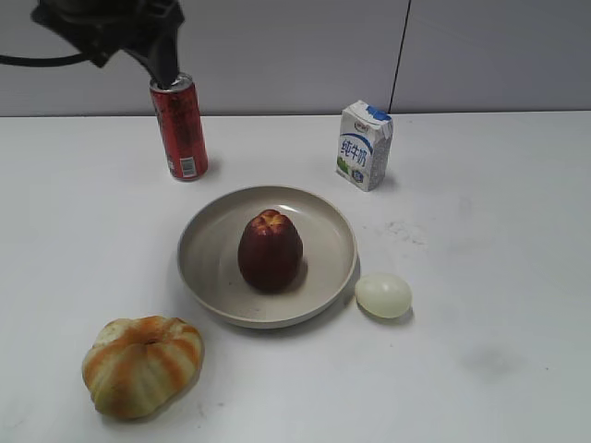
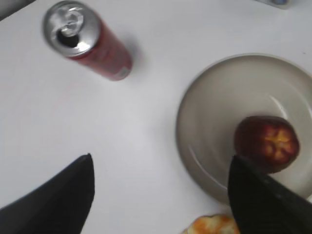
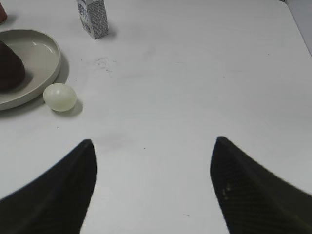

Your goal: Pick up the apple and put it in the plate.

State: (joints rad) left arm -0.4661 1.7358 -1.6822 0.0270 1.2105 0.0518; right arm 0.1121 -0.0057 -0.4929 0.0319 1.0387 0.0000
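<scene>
The dark maroon apple with a yellowish lobed top stands upright inside the beige plate at the table's middle. Both show in the left wrist view, the apple in the plate. In the right wrist view, the plate's edge and part of the apple are at the far left. My left gripper is open and empty, high above the table left of the plate; its arm is at the top left. My right gripper is open and empty over bare table, right of the plate.
A red can stands behind the plate on the left. A milk carton stands behind on the right. A pale egg lies against the plate's right rim. A striped pumpkin-shaped bun sits at the front left.
</scene>
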